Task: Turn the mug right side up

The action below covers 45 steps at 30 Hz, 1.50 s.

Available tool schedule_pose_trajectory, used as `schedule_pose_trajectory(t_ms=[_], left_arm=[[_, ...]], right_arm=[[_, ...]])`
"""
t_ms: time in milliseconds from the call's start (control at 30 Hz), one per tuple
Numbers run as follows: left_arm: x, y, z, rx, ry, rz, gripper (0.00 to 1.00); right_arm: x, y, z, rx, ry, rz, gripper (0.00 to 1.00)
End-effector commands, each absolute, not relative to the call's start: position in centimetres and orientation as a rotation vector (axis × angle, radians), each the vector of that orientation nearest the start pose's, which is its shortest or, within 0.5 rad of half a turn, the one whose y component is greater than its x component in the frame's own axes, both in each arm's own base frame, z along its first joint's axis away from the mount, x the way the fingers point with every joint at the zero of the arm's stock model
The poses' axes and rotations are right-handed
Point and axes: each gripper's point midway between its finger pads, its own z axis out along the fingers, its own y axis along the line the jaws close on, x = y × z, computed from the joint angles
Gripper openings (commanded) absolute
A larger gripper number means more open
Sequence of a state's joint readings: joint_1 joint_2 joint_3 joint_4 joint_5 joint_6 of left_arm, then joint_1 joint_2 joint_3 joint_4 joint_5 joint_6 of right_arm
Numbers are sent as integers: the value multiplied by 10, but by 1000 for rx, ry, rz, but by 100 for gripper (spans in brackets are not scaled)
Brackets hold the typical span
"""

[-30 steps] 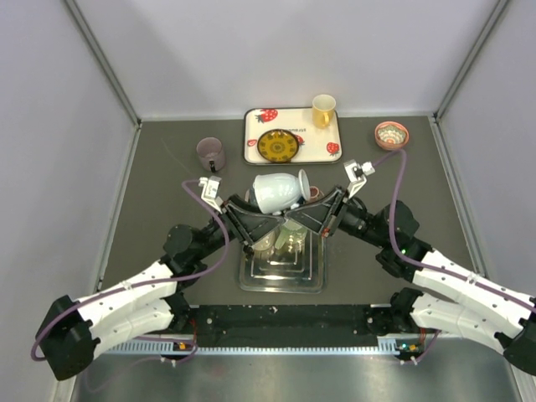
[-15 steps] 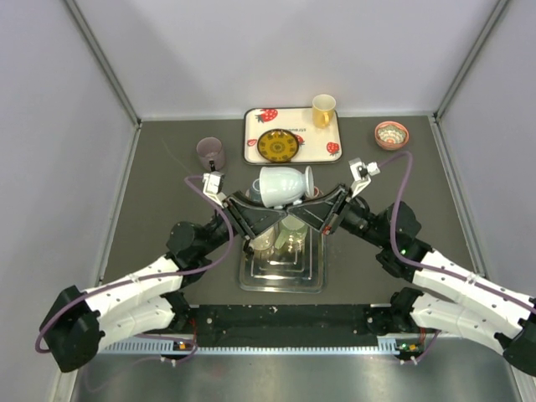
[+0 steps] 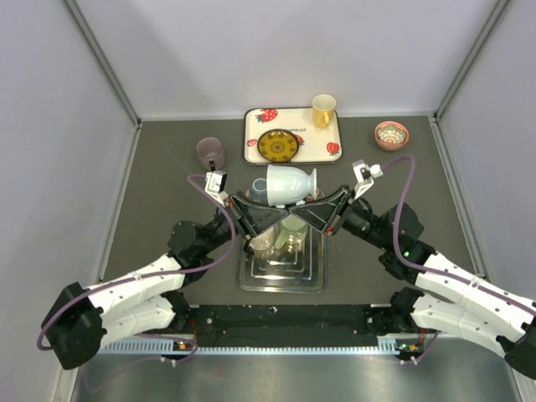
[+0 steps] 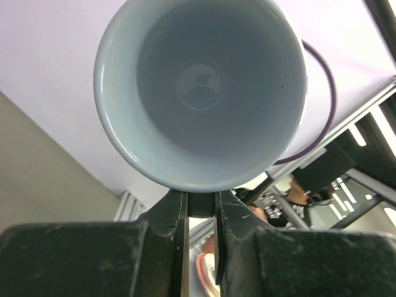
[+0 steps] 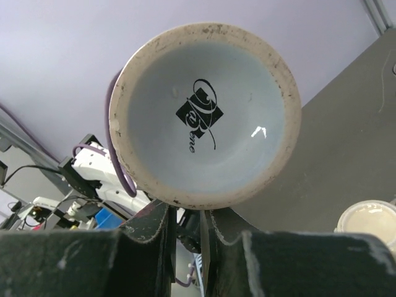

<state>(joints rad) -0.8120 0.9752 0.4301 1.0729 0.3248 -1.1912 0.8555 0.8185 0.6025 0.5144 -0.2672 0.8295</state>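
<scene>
The mug (image 3: 283,184) is held in the air on its side over the middle of the table (image 3: 159,193), its long axis running level from left to right. It is neither upright nor upside down. Its open mouth faces the left arm, so the left wrist view looks straight into the pale hollow. Its foot faces the right arm, and the right wrist view shows the base ring and a dark printed logo. The left gripper (image 4: 201,201) sits at the underside just below the mouth rim, jaws drawn to a narrow slit and pinched on a dark part there. The right gripper (image 5: 185,216) is closed likewise under the edge of the foot, gripping the mug from that end. Directly below lies a clear tray (image 3: 280,287) with several cups (image 3: 291,240) in it. Farther back is a strawberry tray (image 3: 251,134) carrying a dark plate (image 3: 278,145) and a yellow cup (image 3: 323,110). A purple cup (image 3: 211,153) stands to its left and a small bowl (image 3: 391,134) to its right.
</scene>
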Motion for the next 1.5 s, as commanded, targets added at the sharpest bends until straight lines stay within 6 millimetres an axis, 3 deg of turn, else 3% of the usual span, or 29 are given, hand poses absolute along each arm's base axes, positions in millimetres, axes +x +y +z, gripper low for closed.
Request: schedule_pose_trajectory(t_ms=[0,300,400,533,700,867,900,967,1000,1033,1067,1100,1133,1167,1200,1233,1267,1300,1367,1400,1467], left_arm=[[149,-284,405,147,1178,-1879,0],[165,-280,369,134,1320,-1670,0],[169,-276,363,143,1357,-1596,0],[175,-269,356,145,1389,-1493,0],[181,-256,367,145,1347,-1382,0],[203,-238,361,116,1405,-1157,0],[208,-232,368,99,1397,-1109,0],[217,-223,360,105,1441,-994,0],[224,-213,369,70,1433,-934,0],[230,-208,366,77,1451,-860,0],[237,-203,353,74,1513,-783,0],[244,-196,363,47,1511,-727,0],[254,-182,356,29,1549,-609,0],[264,-179,327,44,1669,-495,0],[271,-171,339,9,1678,-452,0],[283,-157,334,-50,1715,-388,0],[290,-152,304,-32,1850,-312,0],[304,-134,312,-99,1856,-292,0],[317,-126,299,-132,1923,-297,0],[327,-107,297,-192,1929,-267,0],[340,-94,294,-236,1952,-240,0]], right_arm=[[153,297,324,-406,1536,1473,0],[153,296,323,-453,1566,1424,11],[152,297,323,-466,1576,1425,28],[151,298,320,-481,1598,1419,39],[150,296,315,-495,1616,1396,42],[149,289,310,-497,1656,1350,43],[150,287,309,-497,1661,1336,43],[149,280,305,-492,1679,1305,43],[150,276,304,-479,1683,1285,43],[149,272,311,-471,1660,1280,43],[149,268,304,-467,1694,1257,43],[150,263,298,-451,1726,1224,43],[151,260,295,-441,1747,1204,43],[150,256,300,-435,1742,1191,43],[153,249,293,-411,1784,1147,43],[154,245,295,-400,1789,1127,43],[157,240,295,-381,1793,1091,43],[157,235,288,-375,1828,1062,43],[159,227,291,-356,1824,1023,43],[159,224,288,-353,1837,1006,43],[160,219,288,-341,1832,985,43]])
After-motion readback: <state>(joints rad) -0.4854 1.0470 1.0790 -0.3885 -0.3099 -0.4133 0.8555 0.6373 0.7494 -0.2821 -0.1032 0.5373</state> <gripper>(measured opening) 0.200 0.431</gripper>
